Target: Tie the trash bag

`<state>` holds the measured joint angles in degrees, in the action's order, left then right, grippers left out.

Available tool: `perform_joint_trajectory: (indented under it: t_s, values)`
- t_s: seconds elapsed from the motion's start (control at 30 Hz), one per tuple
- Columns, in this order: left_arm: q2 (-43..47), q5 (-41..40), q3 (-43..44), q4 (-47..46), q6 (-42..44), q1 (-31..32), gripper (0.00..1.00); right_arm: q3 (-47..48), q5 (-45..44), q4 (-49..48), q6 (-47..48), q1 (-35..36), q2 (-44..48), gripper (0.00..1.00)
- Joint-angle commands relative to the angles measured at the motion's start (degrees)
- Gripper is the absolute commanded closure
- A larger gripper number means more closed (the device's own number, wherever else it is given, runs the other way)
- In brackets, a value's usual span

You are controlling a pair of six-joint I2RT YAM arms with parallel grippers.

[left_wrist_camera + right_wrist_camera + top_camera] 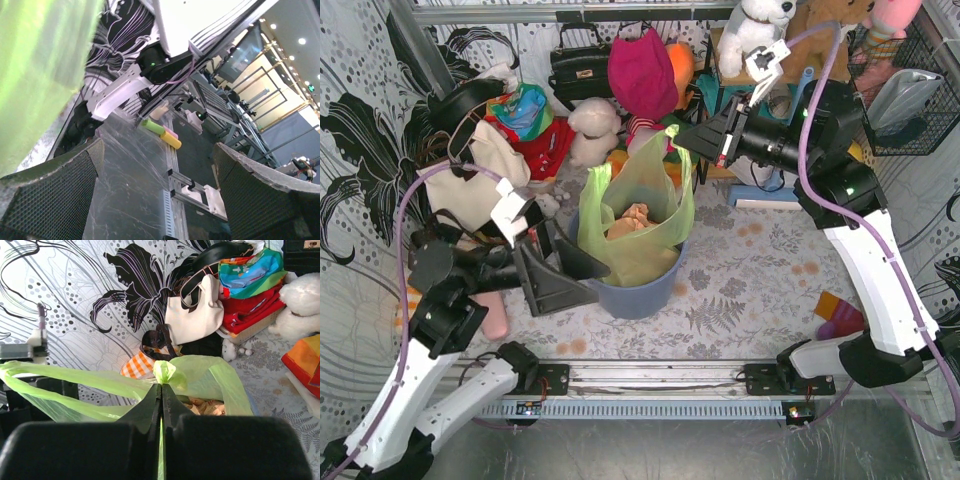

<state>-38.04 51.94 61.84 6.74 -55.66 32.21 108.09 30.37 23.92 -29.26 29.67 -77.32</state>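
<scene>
Right up at the lens, the right gripper (161, 390) has its black fingers clamped tight together, with a twist of lime-green plastic pinched between them. That is a handle of the trash bag (638, 215). From above, the bag sits in the blue-grey bin (642, 293) at the middle of the table (750, 290), its mouth gaping and crumpled tan paper (632, 222) showing inside. One corner of the bag is drawn up to a peak at the right gripper, which holds it above the bin's far right rim. In the wrist view, green loops trail leftward from the pinch. Over on the other side, the left gripper (598, 282) is spread wide with nothing between its fingers. Its tips sit just beside the bag's left flank at the bin's rim; touching or not, I can't tell. Further out, a cream tote bag (470, 185) with black straps leans at the left wall, and plush toys (592, 130) crowd the back.
</scene>
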Motion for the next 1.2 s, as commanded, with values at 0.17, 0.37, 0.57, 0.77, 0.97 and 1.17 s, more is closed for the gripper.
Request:
perform_joint_trajectory:
  t_s: [0.17,0.37,0.57,0.77,0.97,1.17]
  values:
    - [9.24,-3.67,-14.62,-33.62,-3.75,0.15,0.02,2.27,-0.4,-2.49,-1.45,0.25,-1.14,1.0]
    - [7.89,-4.45,-15.75,-33.42,3.48,0.22,0.02,2.6,-0.92,-2.47,-1.68,0.26,-1.6,1.0]
    - [6.12,-8.78,-16.43,-33.32,7.42,0.3,0.02,3.15,-1.15,-2.07,-1.46,0.27,-2.15,1.0]
    - [5.72,-16.74,-14.6,-24.33,16.31,0.36,0.02,3.25,-1.37,-1.82,-1.15,0.23,-2.29,1.0]
    - [6.34,-33.16,-15.45,-20.83,21.27,0.4,0.02,3.16,-1.75,-1.68,-0.68,0.26,-2.31,1.0]
    - [4.96,-41.76,-18.0,-27.12,22.13,0.4,0.02,2.12,-2.57,-1.59,-0.3,0.23,-2.16,1.0]
